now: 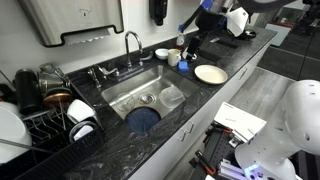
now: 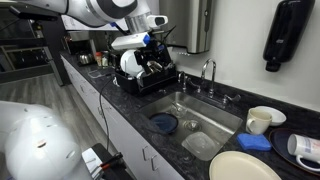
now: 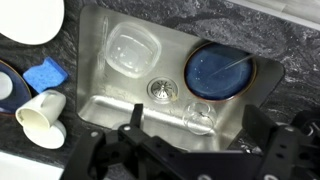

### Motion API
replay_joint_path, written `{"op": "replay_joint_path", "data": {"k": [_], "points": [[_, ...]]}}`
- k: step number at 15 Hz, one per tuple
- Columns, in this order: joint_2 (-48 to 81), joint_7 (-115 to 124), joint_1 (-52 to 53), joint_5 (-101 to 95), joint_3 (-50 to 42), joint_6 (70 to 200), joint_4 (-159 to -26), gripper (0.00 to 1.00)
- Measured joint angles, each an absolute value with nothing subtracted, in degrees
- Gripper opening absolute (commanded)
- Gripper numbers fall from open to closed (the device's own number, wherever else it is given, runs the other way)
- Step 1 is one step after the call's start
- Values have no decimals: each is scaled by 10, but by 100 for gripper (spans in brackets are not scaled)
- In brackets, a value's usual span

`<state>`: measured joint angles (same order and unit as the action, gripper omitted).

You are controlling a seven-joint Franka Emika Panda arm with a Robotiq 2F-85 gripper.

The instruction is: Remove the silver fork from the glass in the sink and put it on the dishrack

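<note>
The sink (image 3: 105, 100) fills the wrist view and shows in both exterior views (image 1: 122, 95) (image 2: 222, 118). The glass (image 3: 133, 50), a clear rounded vessel, sits in it and looks empty (image 1: 172, 96) (image 2: 203, 145). A thin silver streak, apparently the fork (image 3: 238, 63), lies across a round dark-blue dish (image 3: 215, 75) beside it. My gripper (image 3: 195, 128) hangs open and empty high above the sink (image 1: 192, 42) (image 2: 152, 50). The black wire dishrack (image 1: 50, 122) (image 2: 150, 78) stands on the counter next to the basin, holding dishes.
A small clear object (image 3: 198, 117) lies by the sink wall under my fingers. The drain (image 3: 160, 88) is mid-basin and the faucet (image 1: 132, 45) stands behind it. A cream plate (image 1: 210, 73), blue sponge (image 3: 45, 73) and white cup (image 3: 40, 118) sit on the counter.
</note>
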<state>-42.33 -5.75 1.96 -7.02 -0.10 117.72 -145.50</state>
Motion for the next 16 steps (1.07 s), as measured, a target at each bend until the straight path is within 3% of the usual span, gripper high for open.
{"op": "replay_joint_path", "data": {"k": [9,16], "points": [[-358,-278,131,-24,-84,1445,-1573,100],[-288,-430,216,-21,-98,1569,-1593,100]]}}
